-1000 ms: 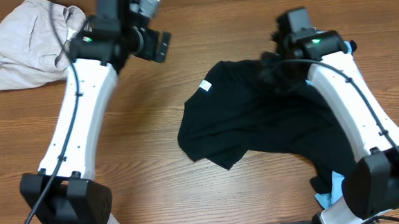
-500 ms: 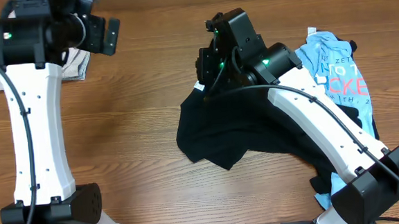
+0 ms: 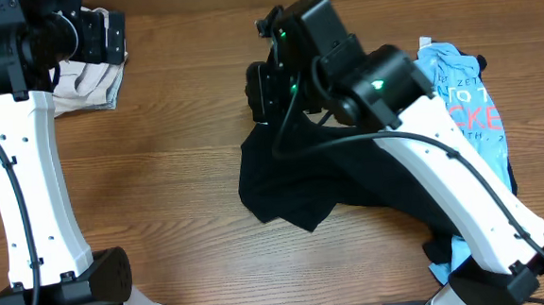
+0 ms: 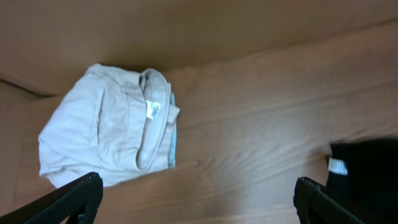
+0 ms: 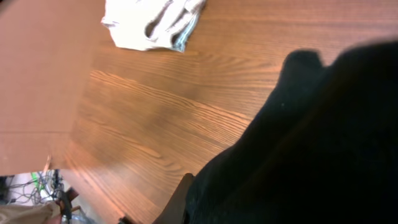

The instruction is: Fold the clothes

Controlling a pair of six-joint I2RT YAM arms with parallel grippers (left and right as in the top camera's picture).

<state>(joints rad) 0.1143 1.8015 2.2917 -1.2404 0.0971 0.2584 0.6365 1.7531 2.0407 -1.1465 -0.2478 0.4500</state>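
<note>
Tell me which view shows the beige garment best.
The left wrist view: the beige garment lies whole and unobstructed there, its small label showing. In the overhead view the left arm covers most of the garment, leaving only a strip. The right wrist view catches just a part at the top edge of the frame.

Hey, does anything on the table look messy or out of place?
Nothing spilled or damaged. The black garment lies crumpled in the middle, partly under the bunched light blue T-shirt; the beige garment sits loosely folded at the far left.
</note>
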